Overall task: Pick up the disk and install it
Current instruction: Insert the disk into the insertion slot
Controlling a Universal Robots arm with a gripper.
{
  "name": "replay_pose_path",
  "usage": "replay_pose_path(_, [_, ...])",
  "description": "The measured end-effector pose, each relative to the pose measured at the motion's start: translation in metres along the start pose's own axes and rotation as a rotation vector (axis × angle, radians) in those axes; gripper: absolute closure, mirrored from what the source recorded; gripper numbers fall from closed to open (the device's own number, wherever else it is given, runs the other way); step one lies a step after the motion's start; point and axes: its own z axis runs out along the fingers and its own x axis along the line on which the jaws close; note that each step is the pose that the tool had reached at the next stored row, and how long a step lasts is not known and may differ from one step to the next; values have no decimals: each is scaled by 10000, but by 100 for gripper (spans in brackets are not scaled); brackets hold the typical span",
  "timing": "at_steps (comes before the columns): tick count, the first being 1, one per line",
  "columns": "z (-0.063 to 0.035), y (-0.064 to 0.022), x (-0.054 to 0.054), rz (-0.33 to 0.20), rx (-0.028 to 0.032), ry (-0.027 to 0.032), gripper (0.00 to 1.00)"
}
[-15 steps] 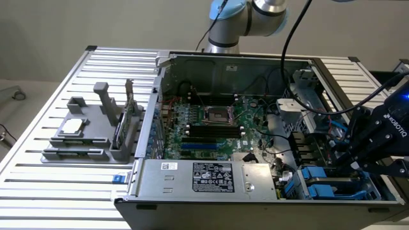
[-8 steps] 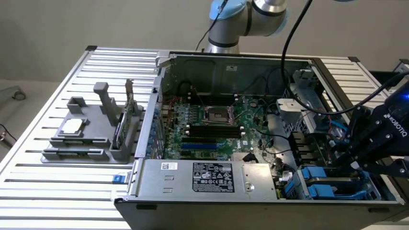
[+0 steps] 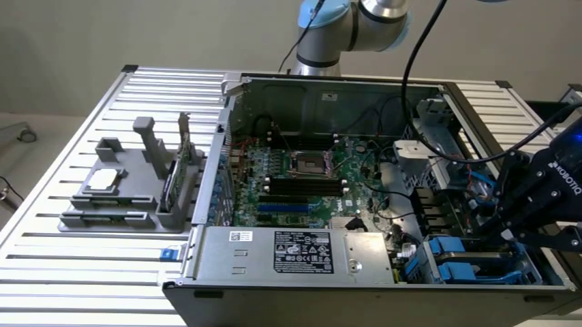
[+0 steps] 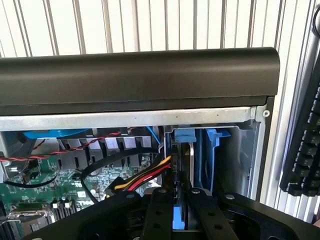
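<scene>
Even, soft indoor light; mild glare on slatted table; foreground blurred.

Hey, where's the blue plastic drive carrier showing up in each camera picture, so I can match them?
Exterior view: the blue plastic drive carrier sits in the drive bay at the case's near corner on the exterior view's right, below the black gripper.
Wrist view: the carrier stands upright, just beyond the gripper.
Shared landmark: the green motherboard.

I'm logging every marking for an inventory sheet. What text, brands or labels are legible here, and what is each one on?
"ROBOTIQ": white letters on the black gripper, read sideways.
Black-and-white sticker on the large grey metal box: print too small to read.
Small white label on that box: unreadable.
Green motherboard: markings too small.
</scene>
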Motion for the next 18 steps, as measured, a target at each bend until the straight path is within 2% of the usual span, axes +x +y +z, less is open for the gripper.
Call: replay_pose_path(18, [41, 11, -43, -25, -1, -5, 84])
